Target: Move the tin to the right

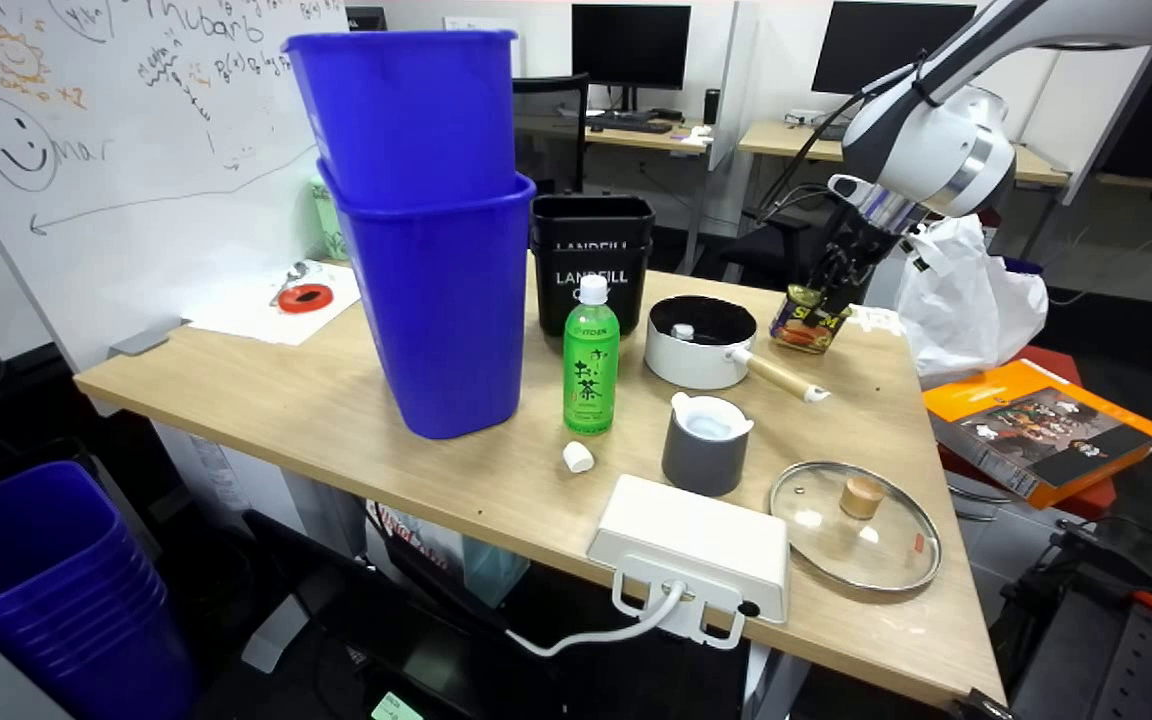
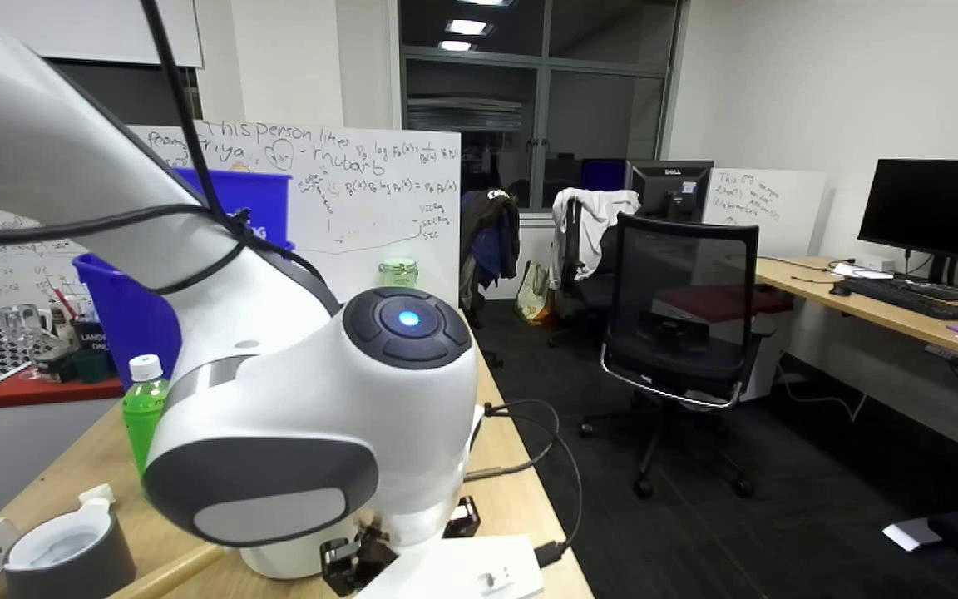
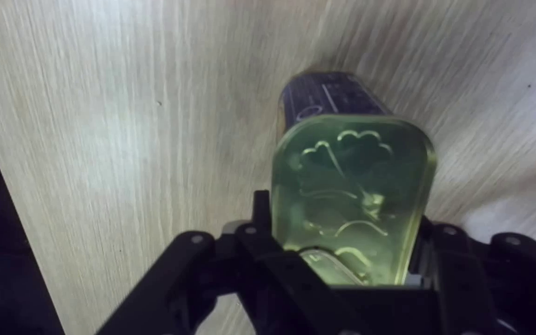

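Between the fingers (image 3: 262,211) of the gripper (image 3: 344,214), the tin (image 3: 351,179) sits clamped, its top's long axis running crosswise to the closing direction

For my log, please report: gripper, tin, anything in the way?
Gripper closed on tin. Tin is not lifted. Saucepan close by, not touching tin; possible obstacle, depending on path.
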Available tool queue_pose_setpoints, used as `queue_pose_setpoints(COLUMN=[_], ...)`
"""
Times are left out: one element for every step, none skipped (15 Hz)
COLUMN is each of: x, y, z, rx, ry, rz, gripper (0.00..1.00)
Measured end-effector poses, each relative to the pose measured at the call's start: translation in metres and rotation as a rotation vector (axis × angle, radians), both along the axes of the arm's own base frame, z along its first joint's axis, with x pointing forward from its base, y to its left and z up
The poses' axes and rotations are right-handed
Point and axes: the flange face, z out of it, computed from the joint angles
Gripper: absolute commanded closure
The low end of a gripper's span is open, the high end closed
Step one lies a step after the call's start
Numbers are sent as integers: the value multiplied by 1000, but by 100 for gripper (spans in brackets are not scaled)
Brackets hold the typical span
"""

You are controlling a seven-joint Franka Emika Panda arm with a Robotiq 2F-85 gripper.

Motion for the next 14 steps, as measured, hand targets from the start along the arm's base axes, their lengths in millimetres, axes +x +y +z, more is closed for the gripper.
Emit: queue_pose_setpoints(x=[-1,-2,-3,-4,-4,-4,-3,-2,-1,2,4,6,8,9], y=[-2,-3,-5,-5,-6,-5,-5,-4,-3,-3,-4,-5,-7,-8], z=[0,0,-1,-2,-3,-3,-2,-2,0,3,8,14,22,31], rx=[-2,-5,-8,-10,-11,-8,-4,1,5,8,9,8,4,-1], ry=[-9,-16,-20,-22,-25,-28,-32,-36,-43,-52,-63,-74,-86,-99], rz=[26,46,61,73,78,80,76,71,65,58,51,43,36,28], gripper=[13,12,7,2,0,0,0,0,0,0,0,0,0,0])
